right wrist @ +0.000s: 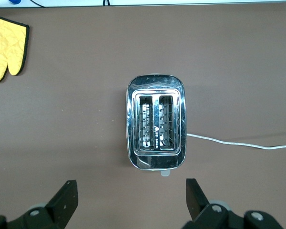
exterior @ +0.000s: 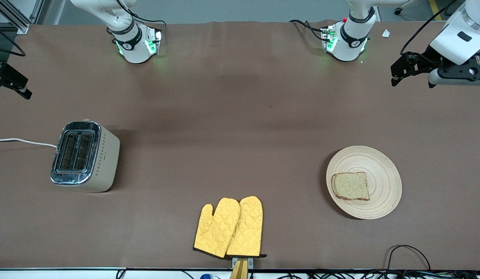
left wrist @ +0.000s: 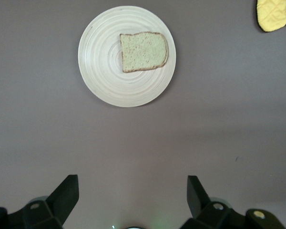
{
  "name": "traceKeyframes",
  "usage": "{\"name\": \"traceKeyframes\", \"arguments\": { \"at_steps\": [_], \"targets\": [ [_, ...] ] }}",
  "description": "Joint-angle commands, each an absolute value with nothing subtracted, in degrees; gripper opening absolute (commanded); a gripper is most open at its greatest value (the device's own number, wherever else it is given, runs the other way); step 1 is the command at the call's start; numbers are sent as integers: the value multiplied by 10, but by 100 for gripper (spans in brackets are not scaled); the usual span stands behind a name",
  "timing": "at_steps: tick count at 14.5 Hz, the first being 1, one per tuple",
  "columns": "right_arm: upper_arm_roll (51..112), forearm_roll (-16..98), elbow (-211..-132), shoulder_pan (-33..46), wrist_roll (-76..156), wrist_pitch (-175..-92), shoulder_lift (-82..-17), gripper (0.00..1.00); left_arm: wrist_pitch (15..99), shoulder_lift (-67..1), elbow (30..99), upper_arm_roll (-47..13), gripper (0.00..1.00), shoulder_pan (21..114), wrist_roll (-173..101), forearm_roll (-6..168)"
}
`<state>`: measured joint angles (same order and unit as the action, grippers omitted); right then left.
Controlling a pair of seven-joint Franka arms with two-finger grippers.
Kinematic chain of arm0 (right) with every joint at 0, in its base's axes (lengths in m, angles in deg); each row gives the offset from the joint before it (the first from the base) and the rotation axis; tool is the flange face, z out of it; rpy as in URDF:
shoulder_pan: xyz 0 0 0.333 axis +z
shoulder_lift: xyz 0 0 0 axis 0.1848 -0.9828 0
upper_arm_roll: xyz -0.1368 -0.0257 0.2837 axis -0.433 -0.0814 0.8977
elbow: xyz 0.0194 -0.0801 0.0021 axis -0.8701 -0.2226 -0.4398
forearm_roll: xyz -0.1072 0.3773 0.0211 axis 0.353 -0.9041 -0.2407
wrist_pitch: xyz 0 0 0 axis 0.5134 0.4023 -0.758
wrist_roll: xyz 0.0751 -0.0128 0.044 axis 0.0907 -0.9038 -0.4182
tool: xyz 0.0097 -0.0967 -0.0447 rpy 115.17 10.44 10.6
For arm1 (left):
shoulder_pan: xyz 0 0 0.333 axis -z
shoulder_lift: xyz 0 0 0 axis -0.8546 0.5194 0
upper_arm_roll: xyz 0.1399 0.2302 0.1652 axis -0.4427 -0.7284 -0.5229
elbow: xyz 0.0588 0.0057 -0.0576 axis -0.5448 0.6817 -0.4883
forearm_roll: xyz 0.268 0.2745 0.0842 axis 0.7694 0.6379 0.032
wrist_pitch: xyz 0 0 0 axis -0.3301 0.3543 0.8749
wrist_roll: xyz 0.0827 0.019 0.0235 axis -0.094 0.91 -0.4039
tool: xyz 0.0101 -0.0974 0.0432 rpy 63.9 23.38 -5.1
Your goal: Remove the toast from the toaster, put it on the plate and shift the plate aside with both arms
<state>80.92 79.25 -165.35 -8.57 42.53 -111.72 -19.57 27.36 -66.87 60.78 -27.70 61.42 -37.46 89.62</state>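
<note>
Toast (exterior: 351,186) already out of toaster (exterior: 85,156) and lying flat on plate (exterior: 364,182), toward the plate's 9 o'clock side in the front view. Both toaster slots empty in the right wrist view, wire racks showing. Toaster at the right arm's end of the tabletop (exterior: 240,116), cord trailing off its edge; plate at the left arm's end, well apart from the toaster. Judged from this: extraction and placing done; plate looks already shifted aside, or that last move is all that remains. Cannot tell which from the layout alone.

Left tool (left wrist: 132,195) raised over bare tabletop, jaws spread wide, gripping nothing, plate ahead of it. Right tool (right wrist: 131,198) likewise wide open and empty, hovering near the toaster. Neither touching anything.

2 yellow oven mitts (exterior: 229,227) at 6 o'clock on the tabletop, untouched.
</note>
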Motion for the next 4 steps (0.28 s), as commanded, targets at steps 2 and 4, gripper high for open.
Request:
{"name": "traceKeyframes", "arguments": {
  "at_steps": [2, 4],
  "targets": [
    [811, 801, -1646, -87, 423, -1112, -199, 100, 266, -694, 629, -279, 100, 599, -387, 907],
    [811, 801, -1646, -87, 423, -1113, -199, 100, 261, -681, 608, -279, 100, 583, -390, 905]
  ]
}}
